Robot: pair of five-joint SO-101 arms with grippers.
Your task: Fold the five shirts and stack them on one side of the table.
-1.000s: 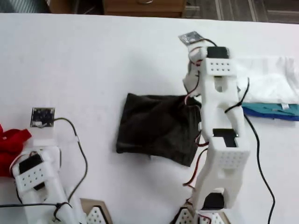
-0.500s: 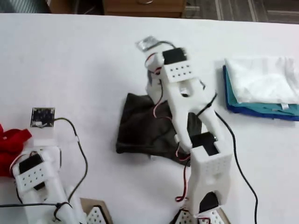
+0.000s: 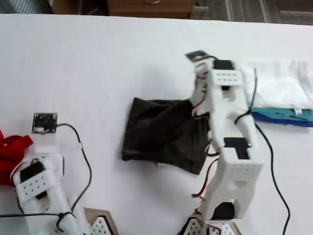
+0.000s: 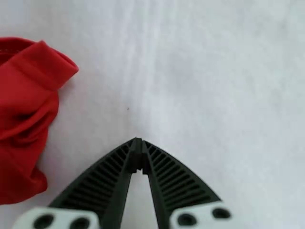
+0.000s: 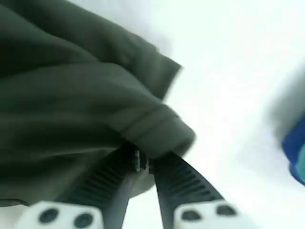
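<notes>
Small unreadable tag (image 3: 298, 111) on shirt stack (image 3: 274, 85)

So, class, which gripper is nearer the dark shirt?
Right. The right gripper is shut on the dark shirt at its edge; the left gripper sits well away, beside the red shirt.

Plain dark grey-green shirt (image 5: 71, 86) right at the right hand (image 5: 140, 160), with no print or stripe. Black ribbed fingers (image 5: 183, 181) there, and the same black ribbing on the left hand (image 4: 138, 152). Solid bright red shirt (image 4: 24, 119) just beside the left hand. Beyond the right hand, plain white shirt (image 3: 279, 81) over blue and teal cloth (image 3: 293, 121). White, unpatterned tabletop (image 3: 88, 63). White arms (image 3: 234, 171) with black motors (image 3: 236, 143).
</notes>
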